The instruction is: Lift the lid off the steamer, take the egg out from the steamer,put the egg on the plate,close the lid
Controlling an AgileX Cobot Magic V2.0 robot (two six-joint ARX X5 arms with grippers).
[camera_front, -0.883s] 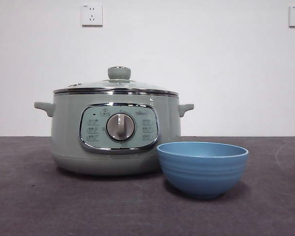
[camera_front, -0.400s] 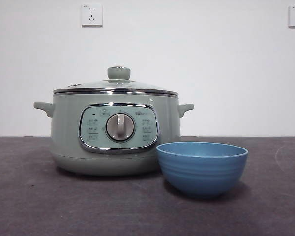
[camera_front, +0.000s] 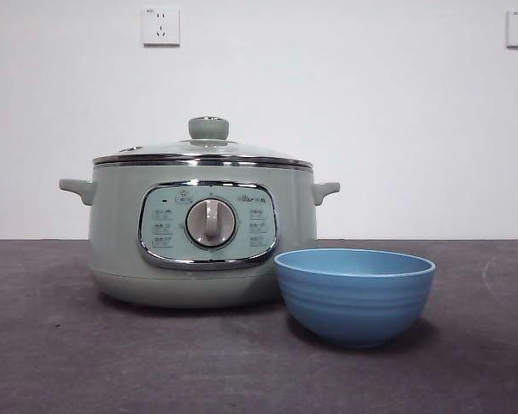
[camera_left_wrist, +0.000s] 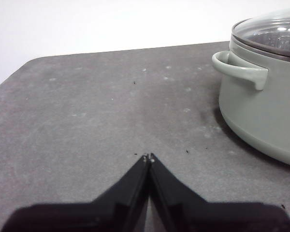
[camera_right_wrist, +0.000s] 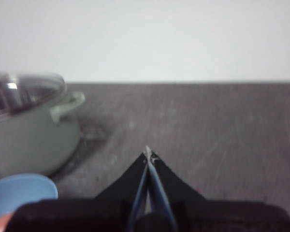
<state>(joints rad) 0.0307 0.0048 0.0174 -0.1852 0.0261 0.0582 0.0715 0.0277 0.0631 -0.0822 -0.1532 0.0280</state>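
Note:
The sage-green steamer point(camera_front: 203, 233) stands on the table left of centre, with the lid point(camera_front: 204, 148) closed on it. It also shows in the left wrist view point(camera_left_wrist: 261, 106) and the right wrist view point(camera_right_wrist: 31, 128). The blue plate point(camera_front: 355, 296) sits just in front and to the right of the steamer, and its rim shows in the right wrist view point(camera_right_wrist: 19, 193). The egg is hidden. My left gripper point(camera_left_wrist: 148, 157) is shut and empty, over bare table beside the steamer's handle. My right gripper point(camera_right_wrist: 148, 153) is shut and empty, off to the plate's side.
The dark grey table point(camera_front: 86, 362) runs to a white wall with two sockets point(camera_front: 161, 26). Neither arm shows in the front view. The table's rounded corner shows in the left wrist view point(camera_left_wrist: 19, 70).

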